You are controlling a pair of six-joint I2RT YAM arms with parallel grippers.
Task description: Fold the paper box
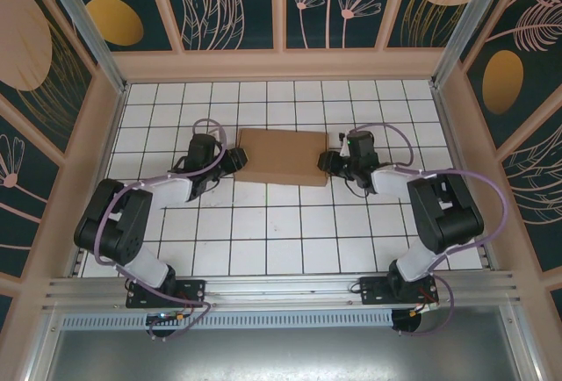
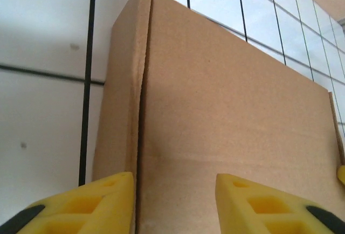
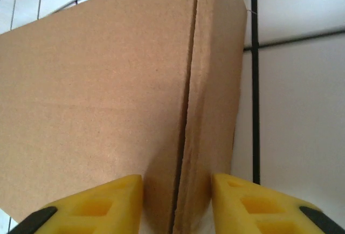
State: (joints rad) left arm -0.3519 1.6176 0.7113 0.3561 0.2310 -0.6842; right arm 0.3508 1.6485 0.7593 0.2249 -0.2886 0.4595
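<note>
The paper box (image 1: 283, 156) lies flat on the tiled table, closed into a brown slab with lid and side walls folded. My left gripper (image 1: 235, 161) is at its left end. In the left wrist view the box (image 2: 226, 110) runs away from the gripper (image 2: 174, 191), whose yellow fingers stand apart, straddling the seam between lid and side wall. My right gripper (image 1: 327, 163) is at the box's right end. In the right wrist view its jaws (image 3: 177, 191) stand a little apart around the box's (image 3: 97, 94) corner edge, where lid meets side wall.
White tiles with dark grid lines (image 1: 290, 223) cover the table. Wooden walls (image 1: 281, 65) fence it at the back and both sides. A metal rail (image 1: 281, 289) with both arm bases runs along the near edge.
</note>
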